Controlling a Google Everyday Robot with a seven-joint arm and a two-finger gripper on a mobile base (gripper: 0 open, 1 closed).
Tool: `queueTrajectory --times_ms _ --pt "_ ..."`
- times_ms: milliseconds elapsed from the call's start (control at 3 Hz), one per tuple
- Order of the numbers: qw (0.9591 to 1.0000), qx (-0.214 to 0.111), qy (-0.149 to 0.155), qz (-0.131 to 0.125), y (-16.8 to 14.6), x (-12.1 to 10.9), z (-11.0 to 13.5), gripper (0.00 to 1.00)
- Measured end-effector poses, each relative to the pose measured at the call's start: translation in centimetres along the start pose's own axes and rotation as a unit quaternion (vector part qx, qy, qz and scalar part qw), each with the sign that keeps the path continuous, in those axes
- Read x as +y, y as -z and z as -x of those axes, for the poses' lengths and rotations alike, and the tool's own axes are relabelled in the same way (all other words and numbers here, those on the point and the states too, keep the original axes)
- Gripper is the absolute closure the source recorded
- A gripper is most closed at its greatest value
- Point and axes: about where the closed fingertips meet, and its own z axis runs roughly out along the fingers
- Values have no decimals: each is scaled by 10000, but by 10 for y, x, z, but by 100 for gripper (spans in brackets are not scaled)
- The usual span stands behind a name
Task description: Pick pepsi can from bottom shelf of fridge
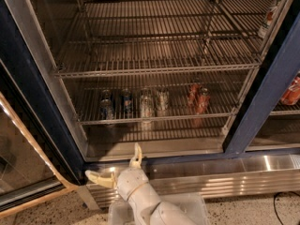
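View into the open fridge (29, 95), its dark blue frame enclosing a stainless steel interior fitted with wire racks. The pepsi can (107, 108) stands upright towards the left of the bottom shelf (154, 119), just behind the front rail; a second dark blue can (125, 102) stands just beside it to the right and slightly farther back. Further right on the same rack stand two silvery-pale cans (146, 106), one nearer and one farther, and, well apart from the blue ones, two red cans (198, 98) close together. The larger rack above (154, 64) carries nothing in the visible part. Beyond the blue upright on the right, a neighbouring compartment holds another red can (291, 91) and, higher up, a bottle (268, 17) partly hidden by the frame. The gripper (113, 162) is low in the near foreground, in front of the steel kick plate (234, 175) and below the bottom shelf, well apart from every can. Its pale fingers (98, 178) are spread wide and hold nothing, one pointing left, the other pointing up towards the fridge's lower edge. The glass door (21, 172) stands swung out at the near left, over a speckled floor (56, 212).
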Motion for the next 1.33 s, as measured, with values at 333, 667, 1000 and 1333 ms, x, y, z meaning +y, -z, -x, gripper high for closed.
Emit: queueTrajectory --times_ms 333,667,1000,1333 --pt "9991 -169 147 -363 -17 -36 9 0" --pt "9991 -169 148 -364 -17 -36 9 0" --pt "9982 -285 208 -485 -30 -50 11 0" --pt "9968 -421 246 -633 -51 -75 15 19"
